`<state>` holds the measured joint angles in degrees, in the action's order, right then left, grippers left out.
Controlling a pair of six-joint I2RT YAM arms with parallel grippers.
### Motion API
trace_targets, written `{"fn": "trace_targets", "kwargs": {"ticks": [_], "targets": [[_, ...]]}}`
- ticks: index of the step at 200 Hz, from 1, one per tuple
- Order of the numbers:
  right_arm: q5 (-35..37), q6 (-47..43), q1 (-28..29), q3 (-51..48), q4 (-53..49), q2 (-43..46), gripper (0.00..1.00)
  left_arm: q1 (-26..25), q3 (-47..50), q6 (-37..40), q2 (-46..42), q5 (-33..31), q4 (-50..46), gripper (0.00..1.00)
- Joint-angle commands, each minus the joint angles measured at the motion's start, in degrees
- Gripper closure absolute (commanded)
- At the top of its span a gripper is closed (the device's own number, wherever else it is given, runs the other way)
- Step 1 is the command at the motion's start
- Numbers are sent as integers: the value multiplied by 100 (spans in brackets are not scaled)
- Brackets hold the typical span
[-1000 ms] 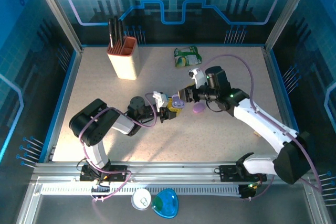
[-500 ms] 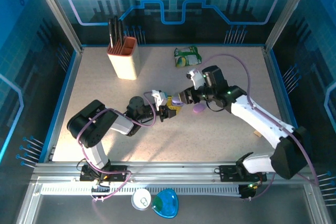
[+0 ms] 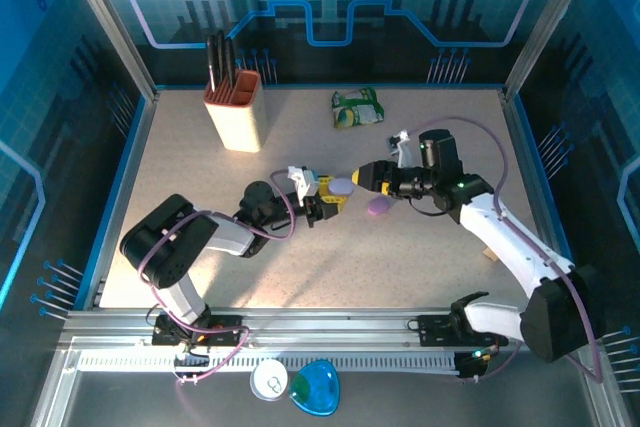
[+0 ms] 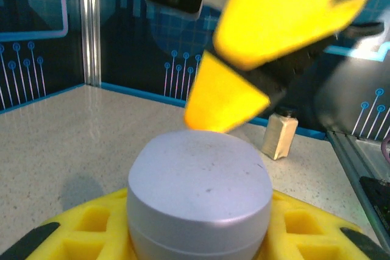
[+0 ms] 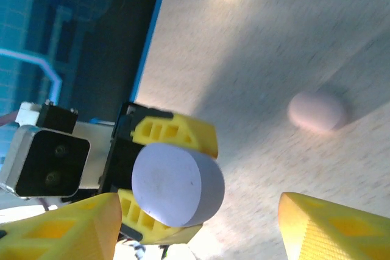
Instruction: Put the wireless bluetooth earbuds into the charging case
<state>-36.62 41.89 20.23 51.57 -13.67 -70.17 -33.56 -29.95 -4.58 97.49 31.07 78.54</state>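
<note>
My left gripper is shut on a lilac pebble-shaped charging case, lid closed, held well above the table's middle. In the left wrist view the case sits between my yellow fingers. My right gripper hangs just right of the case, open, with nothing between its fingers. Its wrist view looks at the round face of the case, with the right fingers spread wide on either side and apart from it. The earbuds are hidden.
A pink pebble-shaped case lies on the table right of the held one. A holder with black utensils stands back left, a green packet at the back. A small beige block lies to the right.
My right gripper has drawn back to the right, away from the lilac case, and its jaws have spread wider. The left gripper keeps hold of the case in about the same place.
</note>
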Motion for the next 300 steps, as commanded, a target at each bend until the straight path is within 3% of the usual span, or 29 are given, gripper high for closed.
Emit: {"fn": "trace_targets", "kwargs": {"ticks": [1,51,108,120,139,168,202,241,300], "targets": [[-960,870,53,-235,768,-51,30,-53,-189,-30,-152,-57,183,73],[-1427,1866,155,-712,2355,-360,36,-172,-307,-29,-152,-14,180,73],[-1497,1911,48,-788,2477,-494,69,-228,-230,-72,-204,89,179,73],[-1454,1928,-5,-829,2501,-489,74,-224,-206,-70,-220,134,179,71],[-1358,1863,-120,-894,2483,-442,80,-213,-147,-75,-240,163,171,56],[-1002,1271,-419,-929,1829,-342,82,-214,60,242,-221,-37,109,27],[6,323,-794,-990,567,-278,82,-218,226,881,-444,-61,-791,11],[626,-130,-904,-1220,97,-472,81,-217,284,1455,-778,42,-1940,5],[540,-79,-866,-1919,484,-950,80,-212,147,2141,-1076,253,-3694,1]]}}
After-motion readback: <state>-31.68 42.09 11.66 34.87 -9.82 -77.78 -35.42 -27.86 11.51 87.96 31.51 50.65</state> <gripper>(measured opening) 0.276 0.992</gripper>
